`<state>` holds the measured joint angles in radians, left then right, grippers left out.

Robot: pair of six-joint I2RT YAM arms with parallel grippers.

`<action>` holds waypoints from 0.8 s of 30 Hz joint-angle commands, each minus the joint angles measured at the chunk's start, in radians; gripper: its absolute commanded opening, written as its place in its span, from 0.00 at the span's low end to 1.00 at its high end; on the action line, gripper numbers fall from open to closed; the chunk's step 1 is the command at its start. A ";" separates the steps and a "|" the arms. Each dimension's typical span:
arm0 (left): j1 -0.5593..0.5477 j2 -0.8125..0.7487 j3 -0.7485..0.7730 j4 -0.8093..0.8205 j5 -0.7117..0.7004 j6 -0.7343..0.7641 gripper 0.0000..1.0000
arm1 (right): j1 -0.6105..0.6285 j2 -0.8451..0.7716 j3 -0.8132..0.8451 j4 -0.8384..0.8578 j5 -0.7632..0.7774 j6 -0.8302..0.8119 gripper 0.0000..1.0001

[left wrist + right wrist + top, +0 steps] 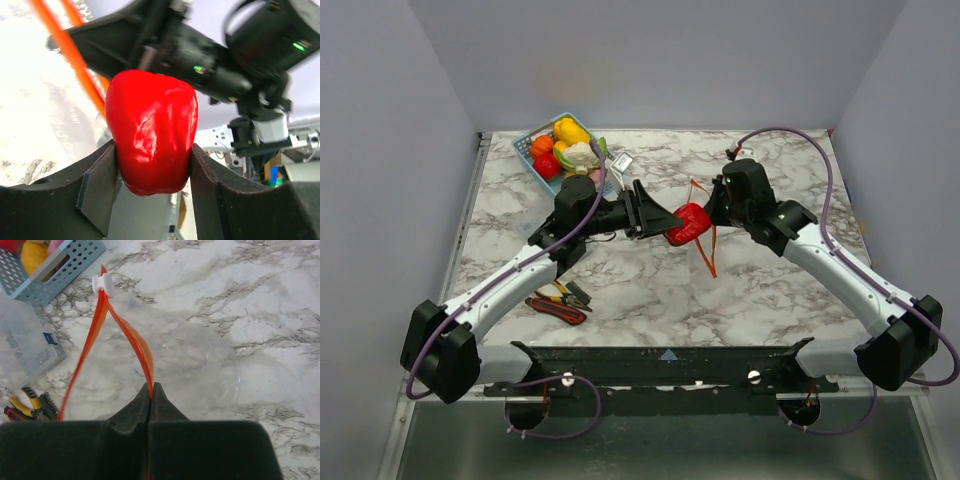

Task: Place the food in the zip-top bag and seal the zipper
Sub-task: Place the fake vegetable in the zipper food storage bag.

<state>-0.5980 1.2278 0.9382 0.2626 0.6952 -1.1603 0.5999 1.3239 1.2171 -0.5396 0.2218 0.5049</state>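
My left gripper [665, 218] is shut on a glossy red toy pepper [688, 225], which fills the middle of the left wrist view [151, 136] between the two dark fingers. My right gripper [712, 205] is shut on the orange-red zipper [137, 347] of the clear zip-top bag [200, 357] and holds the mouth up off the marble table; the strip also hangs down in the top view [708, 250]. A white slider [103, 284] sits at the strip's far end. The pepper is held right next to the bag's mouth. More food [565, 148] lies in the blue basket [527, 150].
A clear packet [22, 347] lies by the basket [60, 277]. Red-handled and yellow-handled tools [558, 300] lie near the left arm at the front, also visible in the right wrist view [27, 405]. A small white part of my left arm shows right of the basket.
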 commanded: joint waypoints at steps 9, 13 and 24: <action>-0.024 0.113 0.196 -0.534 -0.242 0.196 0.00 | -0.006 -0.046 -0.013 0.037 -0.017 -0.016 0.00; -0.029 0.152 0.279 -0.670 -0.309 0.234 0.00 | -0.007 -0.067 -0.031 0.092 -0.096 -0.050 0.01; -0.092 0.256 0.442 -0.777 -0.419 0.329 0.00 | -0.007 -0.088 -0.033 0.128 -0.148 -0.063 0.01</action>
<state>-0.6609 1.4548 1.3006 -0.4118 0.3847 -0.9112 0.5953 1.2659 1.1759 -0.4393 0.1062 0.4492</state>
